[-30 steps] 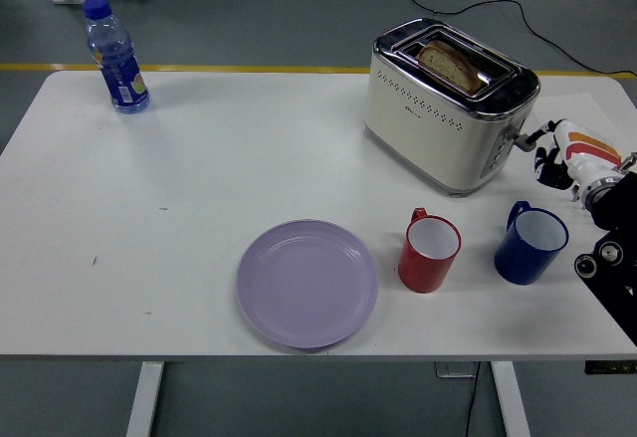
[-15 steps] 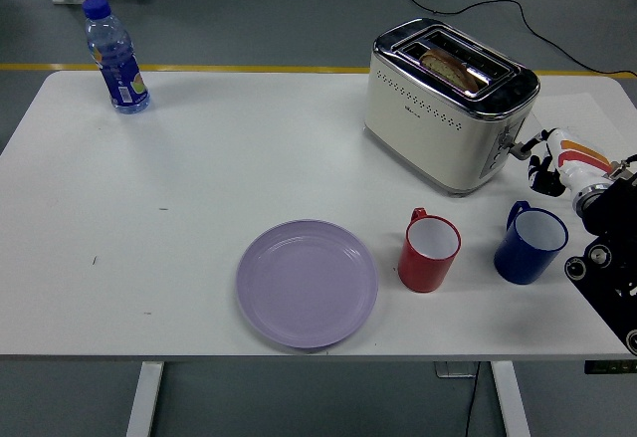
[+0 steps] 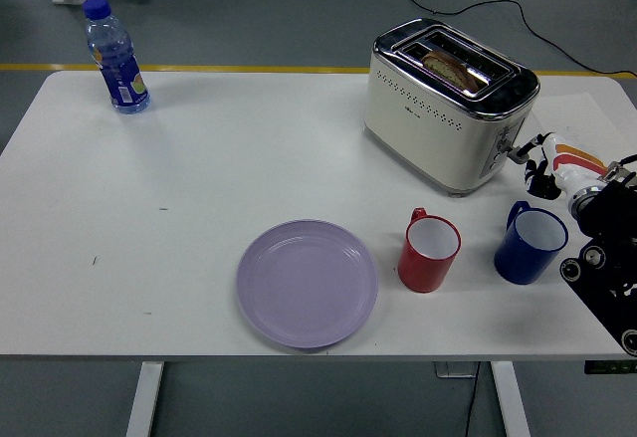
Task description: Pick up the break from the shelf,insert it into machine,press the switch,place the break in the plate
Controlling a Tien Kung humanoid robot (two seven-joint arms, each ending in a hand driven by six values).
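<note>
A grey floor with cables is lying behind the white tabletop (image 3: 199,178). The bread slice (image 3: 450,67) is sitting in the toaster (image 3: 448,109); the right hand (image 3: 542,163), fingers curled and empty, should be pressing the toaster's side lever straight down
</note>
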